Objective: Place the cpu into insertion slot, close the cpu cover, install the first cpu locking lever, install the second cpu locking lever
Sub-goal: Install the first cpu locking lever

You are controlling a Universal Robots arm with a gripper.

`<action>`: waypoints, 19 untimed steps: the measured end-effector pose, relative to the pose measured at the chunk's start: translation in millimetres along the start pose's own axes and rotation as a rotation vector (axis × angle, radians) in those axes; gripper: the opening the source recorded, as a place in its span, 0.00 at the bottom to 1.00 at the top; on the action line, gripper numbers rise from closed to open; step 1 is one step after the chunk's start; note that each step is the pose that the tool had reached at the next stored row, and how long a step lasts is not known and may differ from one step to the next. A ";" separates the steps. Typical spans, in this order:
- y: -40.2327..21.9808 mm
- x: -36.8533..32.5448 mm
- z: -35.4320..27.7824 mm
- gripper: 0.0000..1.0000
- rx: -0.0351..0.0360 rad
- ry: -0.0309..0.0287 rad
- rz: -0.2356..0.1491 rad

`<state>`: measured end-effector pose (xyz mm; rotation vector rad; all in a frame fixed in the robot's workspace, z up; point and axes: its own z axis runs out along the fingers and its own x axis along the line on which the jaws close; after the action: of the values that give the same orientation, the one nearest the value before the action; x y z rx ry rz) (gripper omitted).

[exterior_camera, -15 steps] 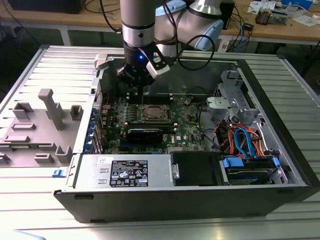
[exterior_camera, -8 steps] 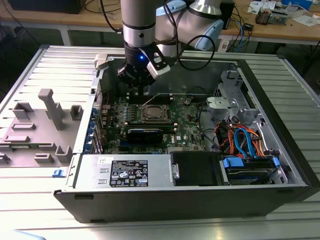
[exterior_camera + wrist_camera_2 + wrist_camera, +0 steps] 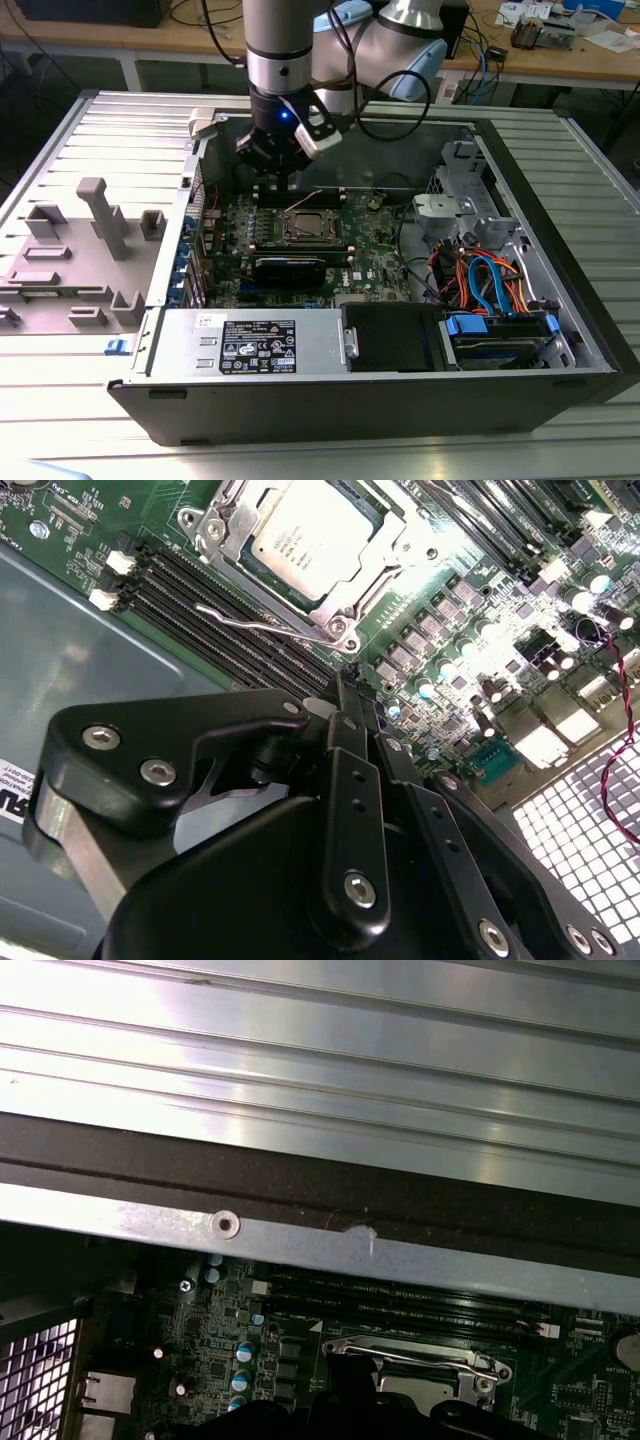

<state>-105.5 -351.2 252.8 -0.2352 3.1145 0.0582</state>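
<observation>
Ribbed metal desk (image 3: pixel 90 130) carries an open PC case (image 3: pixel 560 250) w/ green motherboard (image 3: pixel 375 255) inside. Pincer (image 3: pixel 277 172) hangs over the board's far edge, fingers pinched narrow, nothing between them. Cpu (image 3: pixel 305 535) already sits in the insertion slot (image 3: pixel 308 228), just toward the case front from the pincer. Dull silver top, flat, framed by cpu cover (image 3: pixel 375 555), which looks down. One wire locking lever (image 3: pixel 255 625) lies along the socket's side.
</observation>
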 end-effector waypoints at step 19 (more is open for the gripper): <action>-1.1 -6.4 3.2 0.11 0.0002 0.0000 0.000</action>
<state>-99.0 -351.2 249.7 -0.2352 3.1145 0.0580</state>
